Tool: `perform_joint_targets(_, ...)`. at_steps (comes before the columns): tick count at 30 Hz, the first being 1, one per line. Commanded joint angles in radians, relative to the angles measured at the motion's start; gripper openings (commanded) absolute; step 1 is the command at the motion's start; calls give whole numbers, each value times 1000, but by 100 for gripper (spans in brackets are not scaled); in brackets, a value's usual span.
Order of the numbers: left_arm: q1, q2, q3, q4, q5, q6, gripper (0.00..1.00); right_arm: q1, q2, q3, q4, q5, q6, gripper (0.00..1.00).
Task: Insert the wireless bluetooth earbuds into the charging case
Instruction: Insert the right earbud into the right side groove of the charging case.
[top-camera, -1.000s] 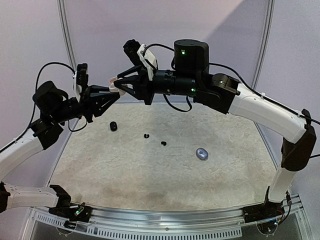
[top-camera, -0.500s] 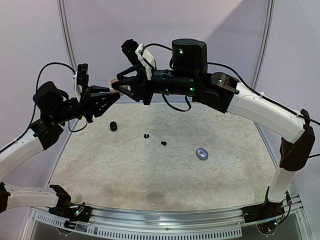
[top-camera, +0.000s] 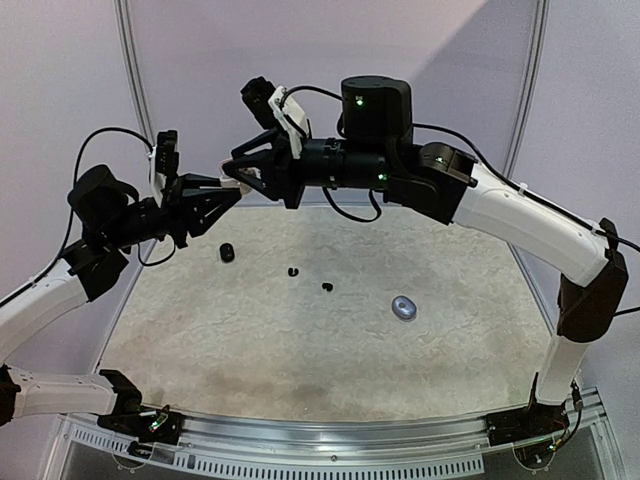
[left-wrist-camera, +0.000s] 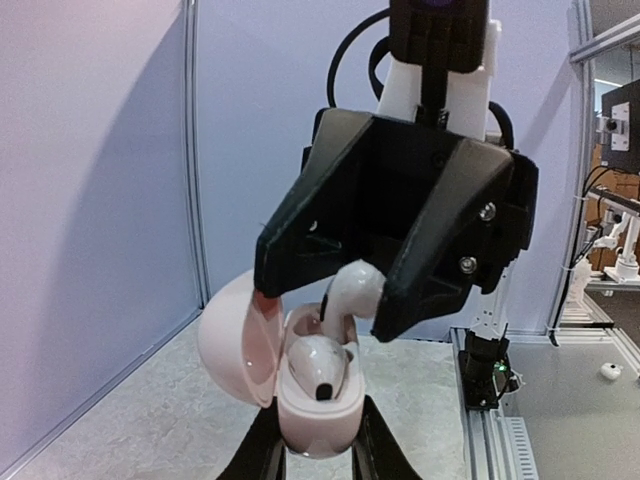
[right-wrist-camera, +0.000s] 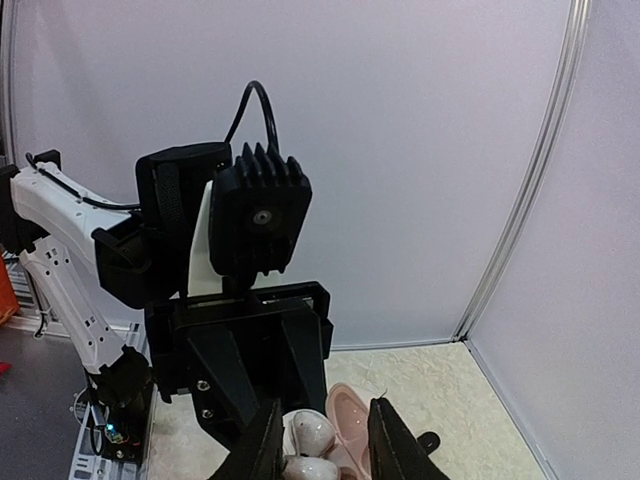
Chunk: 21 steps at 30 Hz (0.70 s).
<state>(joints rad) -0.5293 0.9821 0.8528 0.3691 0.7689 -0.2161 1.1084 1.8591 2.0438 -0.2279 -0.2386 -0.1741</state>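
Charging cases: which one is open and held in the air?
The pale pink charging case, clamped by the left gripper, lid swung open. The grey case and black case lie shut on the table.

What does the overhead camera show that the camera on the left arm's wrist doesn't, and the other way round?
Only the overhead view shows the mat with two small black earbuds, a black case and a grey case. Only the left wrist view shows inside the open pink case: one white earbud seated, another in its slot between the right gripper's open fingers. Both show the two grippers meeting in mid-air.
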Motion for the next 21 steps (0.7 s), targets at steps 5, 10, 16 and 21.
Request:
perform_joint_targets(5,-11,-7,-1,29,78,63,0,-14,36,56,-45,96,30,30)
perform_joint_targets(10,-11,-6,0,38,68,47,0,-14,42,51,-47,66,30,28)
perform_joint_targets(16,-11,-3,-3,32,25,1,0,-13,44,47,-18,21,38,27)
perform_joint_targets(21,-11,-3,0,22,2,-2,0,-12,48,48,-12,17,29,26)
